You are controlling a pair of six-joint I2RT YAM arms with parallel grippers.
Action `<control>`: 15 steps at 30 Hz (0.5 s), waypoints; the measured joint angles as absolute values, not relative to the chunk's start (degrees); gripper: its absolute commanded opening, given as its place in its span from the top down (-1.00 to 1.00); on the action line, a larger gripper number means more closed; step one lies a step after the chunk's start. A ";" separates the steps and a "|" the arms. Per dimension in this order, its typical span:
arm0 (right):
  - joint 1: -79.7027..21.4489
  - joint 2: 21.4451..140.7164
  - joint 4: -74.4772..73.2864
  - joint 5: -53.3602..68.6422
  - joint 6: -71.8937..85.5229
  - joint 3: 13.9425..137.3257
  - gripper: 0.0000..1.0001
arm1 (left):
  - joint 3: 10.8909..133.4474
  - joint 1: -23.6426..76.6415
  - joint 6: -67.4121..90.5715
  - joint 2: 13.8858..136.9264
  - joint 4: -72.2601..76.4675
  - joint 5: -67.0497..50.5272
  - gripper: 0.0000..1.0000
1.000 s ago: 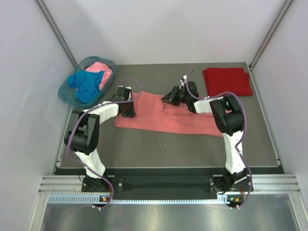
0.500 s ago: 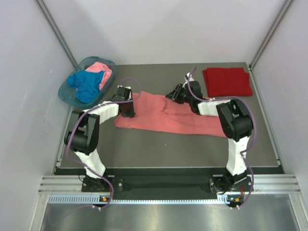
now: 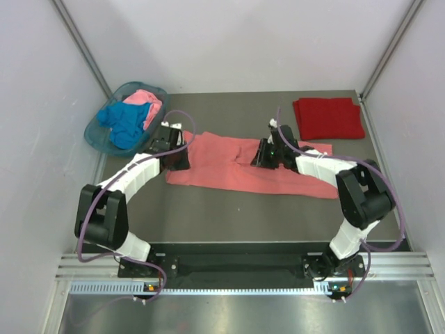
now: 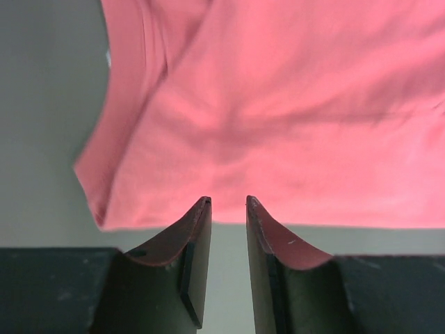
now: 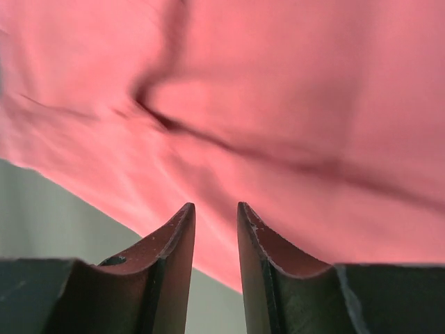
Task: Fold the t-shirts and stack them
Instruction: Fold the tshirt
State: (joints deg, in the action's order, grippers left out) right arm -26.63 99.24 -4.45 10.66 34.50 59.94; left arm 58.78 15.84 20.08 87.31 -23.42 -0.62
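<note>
Right end effector (image 5: 215,207) has shifted nearer, over the salmon-coral t-shirt (image 3: 229,170).

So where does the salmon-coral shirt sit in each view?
Top external: the salmon-coral shirt lies spread across the middle of the table.
Left wrist: the salmon-coral shirt fills the upper two thirds, with its left end in view.
Right wrist: the salmon-coral shirt fills nearly the whole frame and is creased.
Shared landmark: bare grey table beside the shirt's edge in all three views.

Salmon-coral shirt (image 3: 243,167) spread mid-table, dark red shirt (image 3: 328,117) folded far right, blue shirt (image 3: 122,124), pink shirt (image 3: 147,104) bunched left
</note>
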 measured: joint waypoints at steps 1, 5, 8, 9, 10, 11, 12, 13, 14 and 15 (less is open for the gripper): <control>-26.61 97.71 -5.76 10.24 34.52 58.06 0.38 | 57.30 15.84 20.49 87.05 -23.31 -0.80 0.35; -26.00 94.72 -10.90 5.67 34.54 52.47 0.42 | 52.75 15.68 21.89 88.62 -23.55 1.04 0.35; -24.47 91.88 -10.37 3.29 35.44 47.13 0.45 | 50.30 14.59 22.90 88.90 -23.49 3.97 0.31; -23.97 90.35 -10.83 2.33 35.55 45.91 0.45 | 49.78 14.15 23.11 88.90 -23.20 5.08 0.30; -23.22 88.75 -11.27 1.28 35.64 44.51 0.43 | 49.23 13.69 23.51 89.01 -22.83 6.22 0.29; -22.70 87.64 -11.84 0.49 35.81 43.59 0.42 | 48.95 13.34 23.81 89.17 -22.65 7.05 0.29; -22.31 86.83 -12.19 0.03 35.99 42.96 0.40 | 48.73 12.75 24.16 89.45 -22.52 7.70 0.29; -22.11 86.19 -12.64 -0.43 36.07 42.63 0.39 | 48.62 12.29 24.58 89.78 -22.28 8.14 0.29; -21.96 85.60 -13.34 -0.78 36.18 42.61 0.38 | 48.62 11.97 24.99 89.80 -21.87 8.45 0.29; -21.96 85.06 -13.82 -1.06 36.21 42.61 0.37 | 48.62 11.70 25.43 89.80 -21.63 8.58 0.29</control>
State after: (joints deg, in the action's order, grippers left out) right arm -21.96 85.06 -13.82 -1.06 36.21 42.61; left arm 48.62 11.70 25.43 89.80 -21.63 8.58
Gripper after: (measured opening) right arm 0.305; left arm 0.354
